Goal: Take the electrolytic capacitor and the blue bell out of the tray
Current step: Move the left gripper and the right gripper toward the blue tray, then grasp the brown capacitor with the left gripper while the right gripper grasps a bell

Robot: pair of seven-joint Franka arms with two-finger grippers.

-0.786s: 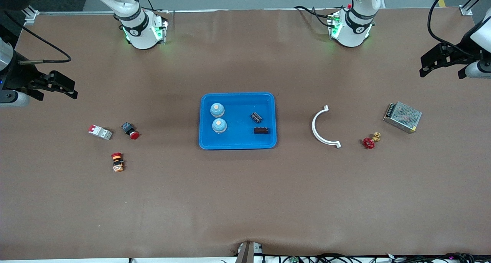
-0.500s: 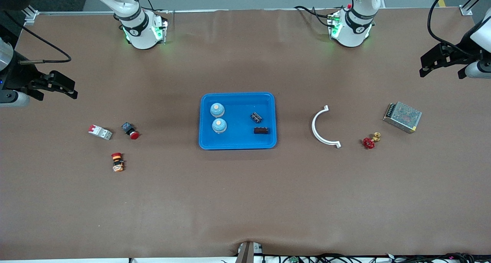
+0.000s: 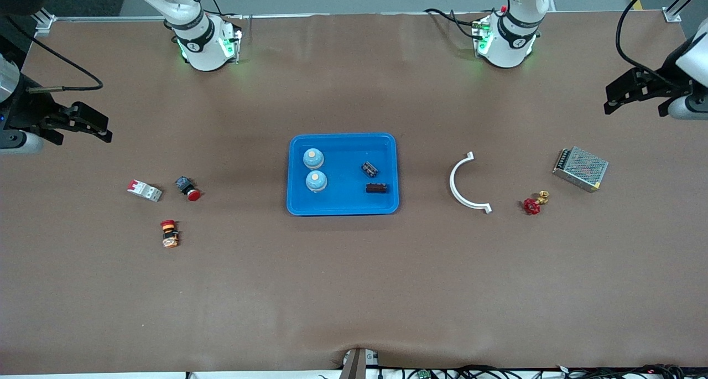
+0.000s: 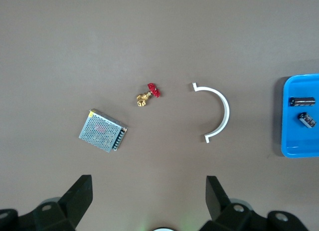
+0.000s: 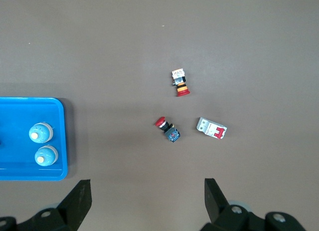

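Currently both arms are parked high at the worktop's [image 3: 354, 290] two ends, nothing held.

Left hand [image 3: 636, 88] hangs over the left arm's end of the worktop, fingers [image 4: 79, 191] spread wide apart, empty. Its wrist view looks down on a metal mesh power supply [image 4: 102, 130], a red-handled brass valve [image 4: 148, 94] and a white half-ring clamp [image 4: 215, 113], all lying apart from each other on the bare worktop.

Right hand [image 3: 83, 121] hangs over the right arm's end, fingers [image 5: 79, 197] also wide apart, empty. Under it: a white circuit breaker with red toggle [image 3: 144, 190], a red mushroom pushbutton on a dark body [image 3: 187, 188] just beside it, and a second red-capped button with yellow/orange bands [image 3: 169, 233] nearer the front camera.

Blue tray [image 3: 343, 207] sits mid-worktop between the two groups. In it:
- two light-blue domed bells [image 3: 313, 159] [image 3: 316, 181], upright, side by side, at the side toward the right arm's end
- a dark cylindrical capacitor [image 3: 369, 169] lying at an angle, at the side toward the left arm's end
- a second dark cylindrical capacitor [image 3: 376, 188], just beside the capacitor and nearer the front camera.

The half-ring clamp lies between the tray and the valve; the power supply is closest to the left arm's end.
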